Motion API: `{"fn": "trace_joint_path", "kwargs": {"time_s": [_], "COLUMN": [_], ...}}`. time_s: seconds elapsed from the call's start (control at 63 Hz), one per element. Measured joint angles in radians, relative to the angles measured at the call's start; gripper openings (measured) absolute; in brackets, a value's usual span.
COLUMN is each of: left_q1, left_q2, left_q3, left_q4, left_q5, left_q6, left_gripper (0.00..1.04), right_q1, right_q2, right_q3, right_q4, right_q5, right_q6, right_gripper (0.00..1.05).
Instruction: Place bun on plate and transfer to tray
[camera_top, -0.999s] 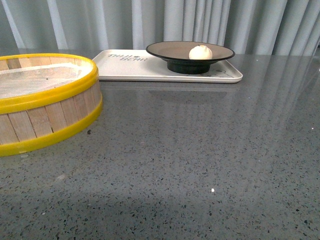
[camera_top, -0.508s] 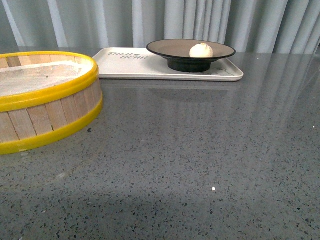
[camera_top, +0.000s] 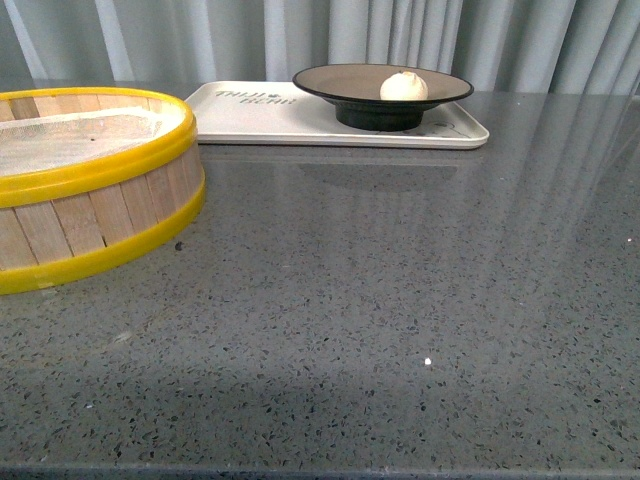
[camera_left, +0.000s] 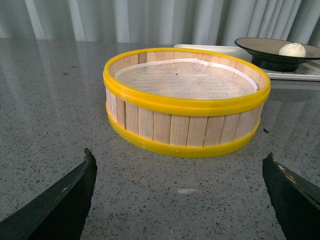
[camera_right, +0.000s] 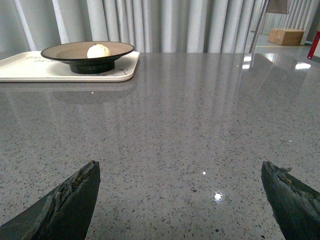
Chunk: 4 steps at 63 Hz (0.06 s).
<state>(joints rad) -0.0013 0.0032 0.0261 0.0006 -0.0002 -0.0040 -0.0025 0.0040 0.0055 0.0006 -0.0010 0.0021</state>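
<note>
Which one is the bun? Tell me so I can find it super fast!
Look at the far end of the grey table, where a cream-white tray lies. On it stands a black-rimmed brown plate, and the bun sits inside. It is the only small, round, white thing there, unlike the big yellow-rimmed wooden steamer basket.

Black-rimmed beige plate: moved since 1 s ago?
No. The black-rimmed beige round plate sits at the same spot on the cream rectangular tray; both, with the yellow-rimmed wooden steamer, rose in frame together.
</note>
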Motion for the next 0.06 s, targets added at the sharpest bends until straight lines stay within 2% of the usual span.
{"fn": "trace_joint_path", "kwargs": {"time_s": [0.063], "left_q1": [0.0], "left_q2": [0.0], "left_q3": [0.0], "left_q4": [0.0], "left_q5": [0.0], "left_q6": [0.0], "left_gripper": [0.98], "right_q1": [0.0], "right_q2": [0.0], "right_q3": [0.0], "right_q4": [0.0], "right_q5": [0.0], "right_q6": [0.0], "right_gripper": [0.96]}}
